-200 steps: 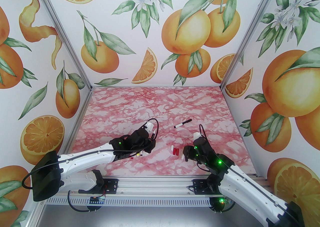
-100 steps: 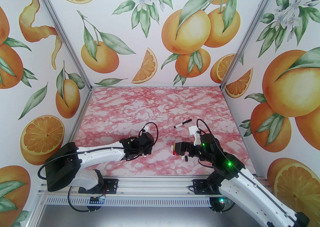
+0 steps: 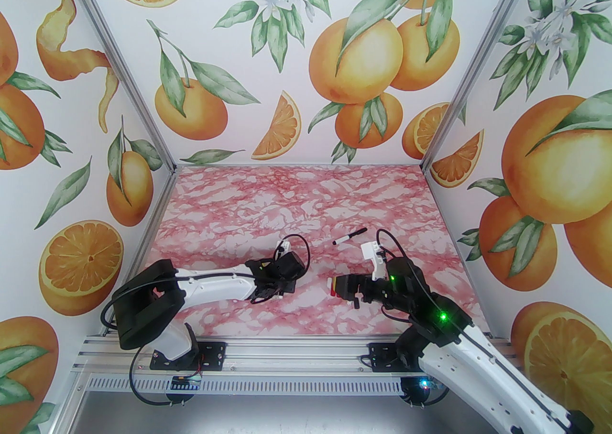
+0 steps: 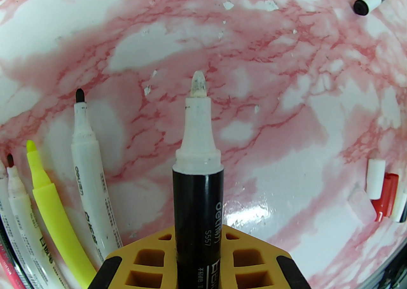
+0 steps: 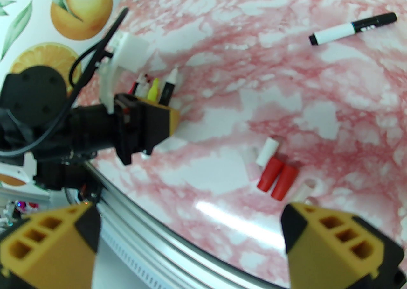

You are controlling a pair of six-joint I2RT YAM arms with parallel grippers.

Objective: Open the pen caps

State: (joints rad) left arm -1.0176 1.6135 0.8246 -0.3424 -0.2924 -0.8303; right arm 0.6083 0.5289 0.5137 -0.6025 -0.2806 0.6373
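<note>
My left gripper [image 4: 197,262] [image 3: 276,289] is shut on a black-barrelled pen [image 4: 197,192] whose bare white tip points away from the wrist camera. My right gripper [image 5: 190,243] [image 3: 338,287] is open with nothing between its fingers, hovering just short of the loose pen caps: a white one [image 5: 267,151], two red ones [image 5: 277,178] and a pale one [image 5: 306,188]. The same caps lie at the right edge of the left wrist view [image 4: 380,186]. Several uncapped pens [image 4: 63,192] lie side by side under the left arm. One capped pen [image 3: 350,236] [image 5: 353,28] lies farther back.
The pink marbled table [image 3: 296,193] is walled on three sides by orange-print panels [image 3: 119,159]. An aluminium rail [image 3: 287,355] runs along the near edge at the arm bases. Open table stretches behind the capped pen.
The right gripper opened wide and moved left toward the loose caps. The left arm swung its elbow to the right, still holding its pen.
</note>
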